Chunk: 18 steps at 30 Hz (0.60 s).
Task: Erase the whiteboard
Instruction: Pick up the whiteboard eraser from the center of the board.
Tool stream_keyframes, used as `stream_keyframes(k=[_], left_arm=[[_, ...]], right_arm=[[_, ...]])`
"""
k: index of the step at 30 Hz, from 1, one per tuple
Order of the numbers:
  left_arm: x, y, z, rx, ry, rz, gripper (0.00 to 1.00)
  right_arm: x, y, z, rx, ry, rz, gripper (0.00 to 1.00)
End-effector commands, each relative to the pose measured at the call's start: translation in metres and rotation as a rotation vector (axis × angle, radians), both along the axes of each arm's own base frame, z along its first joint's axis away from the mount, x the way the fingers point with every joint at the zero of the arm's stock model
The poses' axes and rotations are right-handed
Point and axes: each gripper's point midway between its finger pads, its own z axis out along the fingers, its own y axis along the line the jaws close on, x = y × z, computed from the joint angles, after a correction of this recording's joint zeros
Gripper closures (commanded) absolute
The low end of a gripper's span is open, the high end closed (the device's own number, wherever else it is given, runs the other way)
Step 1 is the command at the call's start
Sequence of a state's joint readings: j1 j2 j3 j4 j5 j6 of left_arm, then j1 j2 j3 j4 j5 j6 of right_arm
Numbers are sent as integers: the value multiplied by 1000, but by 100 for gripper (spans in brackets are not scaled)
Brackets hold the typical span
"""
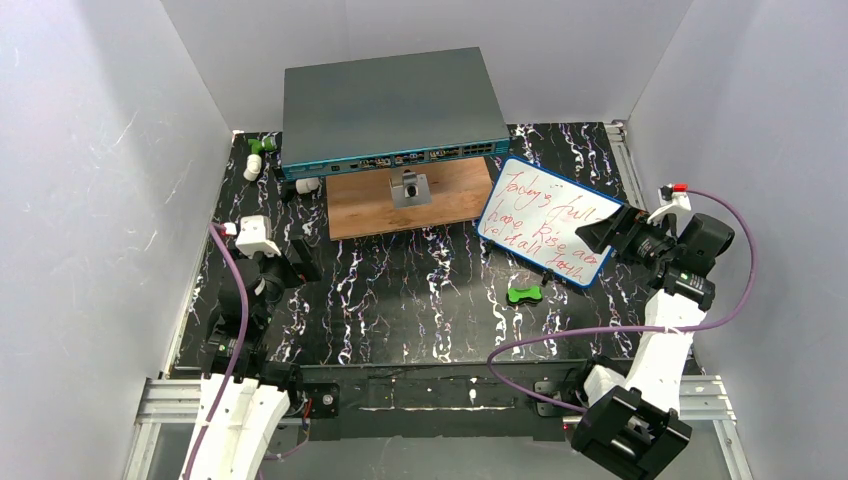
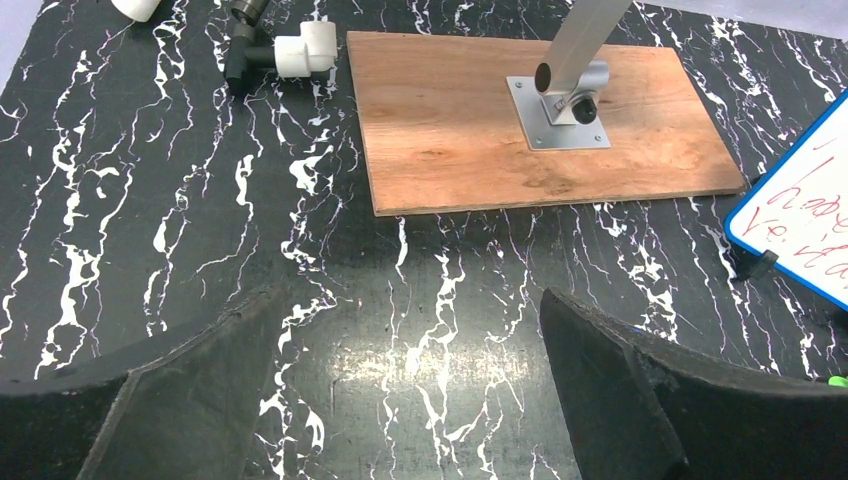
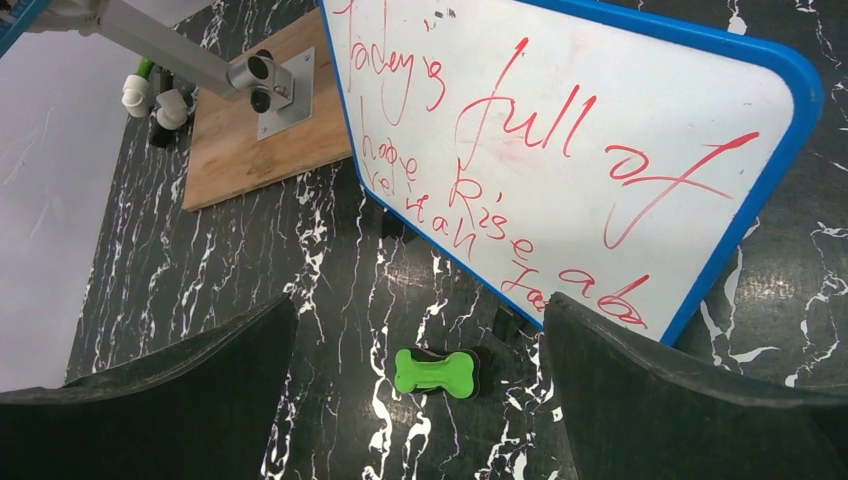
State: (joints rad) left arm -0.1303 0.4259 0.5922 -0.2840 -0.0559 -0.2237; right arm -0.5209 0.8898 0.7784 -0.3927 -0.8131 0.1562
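Note:
The whiteboard (image 1: pixel 548 220) has a blue frame and red handwriting and stands tilted on the black marbled table, right of centre. It fills the upper right of the right wrist view (image 3: pixel 560 130), and its corner shows in the left wrist view (image 2: pixel 800 220). A green bone-shaped eraser (image 1: pixel 524 293) lies on the table just in front of the board. My right gripper (image 1: pixel 598 236) is open and empty above the board's right edge, with the eraser (image 3: pixel 437 371) showing between its fingers. My left gripper (image 2: pixel 408 300) is open and empty over bare table at the left.
A grey-teal network switch (image 1: pixel 390 105) rests on a metal post (image 2: pixel 565 100) bolted to a brown wooden board (image 1: pixel 400 200) at the back. White and black pipe fittings (image 2: pixel 300 50) lie left of the board. White walls close in three sides.

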Motion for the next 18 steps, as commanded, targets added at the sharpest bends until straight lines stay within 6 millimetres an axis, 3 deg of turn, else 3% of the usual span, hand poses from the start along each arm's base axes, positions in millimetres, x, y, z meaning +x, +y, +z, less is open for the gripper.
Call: stream_keyframes(k=[1, 13, 18], left_arm=[[-1, -3, 14, -4, -44, -20, 1], [-1, -16, 14, -24, -43, -89, 0], [-4, -28, 14, -42, -41, -157, 1]], right_arm=[[4, -4, 14, -19, -42, -9, 2], [-3, 3, 10, -52, -76, 50, 2], [-25, 37, 0, -93, -218, 342, 2]])
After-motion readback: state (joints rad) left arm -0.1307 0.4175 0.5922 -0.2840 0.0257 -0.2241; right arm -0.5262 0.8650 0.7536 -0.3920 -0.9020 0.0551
